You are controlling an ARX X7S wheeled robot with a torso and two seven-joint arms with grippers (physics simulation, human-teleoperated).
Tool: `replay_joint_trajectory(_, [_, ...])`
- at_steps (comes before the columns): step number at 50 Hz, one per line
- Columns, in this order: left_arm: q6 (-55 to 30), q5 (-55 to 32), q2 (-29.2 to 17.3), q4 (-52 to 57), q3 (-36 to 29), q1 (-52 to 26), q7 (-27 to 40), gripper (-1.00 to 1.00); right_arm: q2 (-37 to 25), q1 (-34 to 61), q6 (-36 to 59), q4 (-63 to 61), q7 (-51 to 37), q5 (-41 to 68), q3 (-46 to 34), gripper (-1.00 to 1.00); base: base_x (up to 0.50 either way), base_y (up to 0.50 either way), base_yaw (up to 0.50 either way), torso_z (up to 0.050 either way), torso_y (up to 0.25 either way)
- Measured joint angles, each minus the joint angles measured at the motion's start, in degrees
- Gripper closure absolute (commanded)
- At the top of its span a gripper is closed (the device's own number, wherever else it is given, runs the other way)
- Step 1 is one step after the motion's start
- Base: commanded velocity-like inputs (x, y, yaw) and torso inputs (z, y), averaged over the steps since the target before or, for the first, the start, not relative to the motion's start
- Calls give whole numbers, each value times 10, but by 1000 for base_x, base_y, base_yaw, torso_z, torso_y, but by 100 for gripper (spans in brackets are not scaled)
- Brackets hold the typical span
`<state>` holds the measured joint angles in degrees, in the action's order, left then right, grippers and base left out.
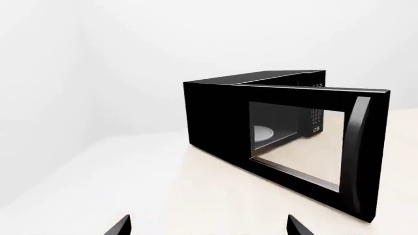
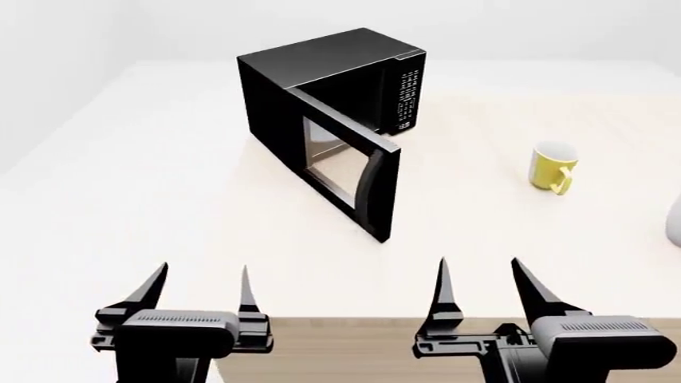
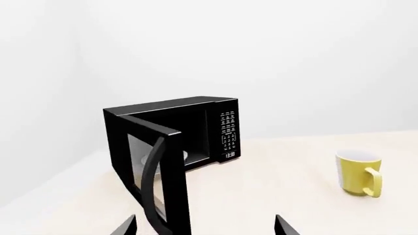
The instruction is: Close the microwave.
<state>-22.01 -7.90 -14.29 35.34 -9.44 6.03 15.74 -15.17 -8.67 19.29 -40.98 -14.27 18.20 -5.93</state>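
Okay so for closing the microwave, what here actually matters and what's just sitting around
Part of the job:
microwave
its open door
door handle
left gripper, open
right gripper, open

Just lying about:
yellow mug, standing on the table to the microwave's right, clear of the door

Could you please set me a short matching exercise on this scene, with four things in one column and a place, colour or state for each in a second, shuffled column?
Things:
1. microwave door
2. mug
3. round plate
4. left gripper

Descriptions:
A. yellow, standing on the table to the right of the microwave
B. open, holding nothing, short of the microwave
C. swung wide open toward the robot
D. white, lying inside the microwave

Pairs: 1-C, 2-A, 3-D, 4-B
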Motion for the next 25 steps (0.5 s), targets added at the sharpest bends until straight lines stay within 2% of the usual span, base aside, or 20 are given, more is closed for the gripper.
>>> replay_joint_trajectory(14, [-5,-4,-5,8,-3,2,8,-100,-4,-2,-6,-5,-7,5,-1,-100,0,0,0,0,0])
replay_joint_trajectory(25, [-6,-6,-8,10,-6,1,12,-100,-9,-7,-22,-9,-2,18,-1,-100,498,0,0,0,0])
